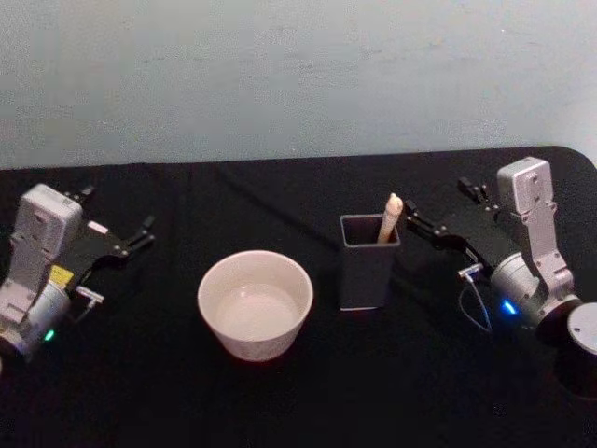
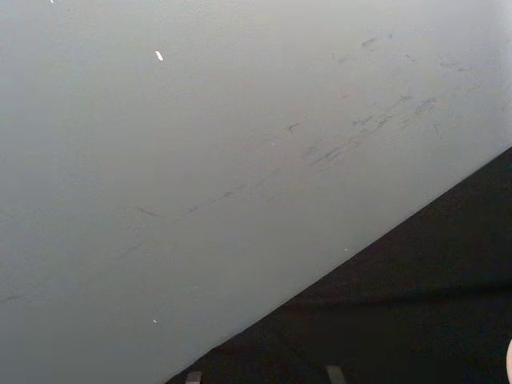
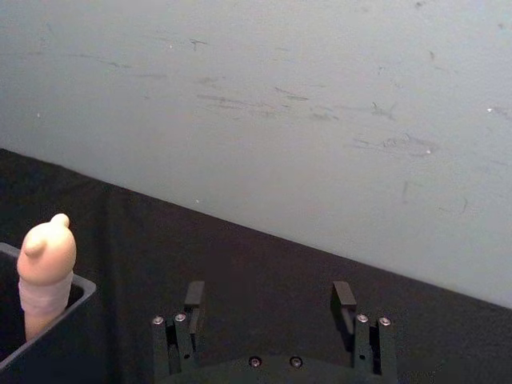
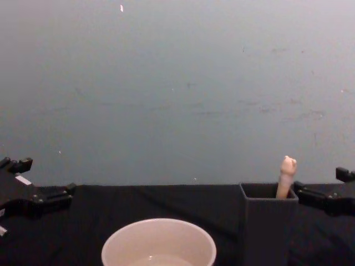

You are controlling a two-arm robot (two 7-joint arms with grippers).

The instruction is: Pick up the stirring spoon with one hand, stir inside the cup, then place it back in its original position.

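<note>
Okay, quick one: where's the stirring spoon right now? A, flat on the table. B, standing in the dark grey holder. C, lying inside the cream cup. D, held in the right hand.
B: the stirring spoon stands with its beige handle poking out of the dark grey holder, beside the cup, while the right hand is open just next to it, not gripping.

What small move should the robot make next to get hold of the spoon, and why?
Probably ease the right gripper a little further toward the spoon handle and close on it. The spoon stands in the dark holder, leaning toward that gripper, whose fingers are open and empty just beside the handle. The left gripper sits far off on the other side of the cup.
</note>
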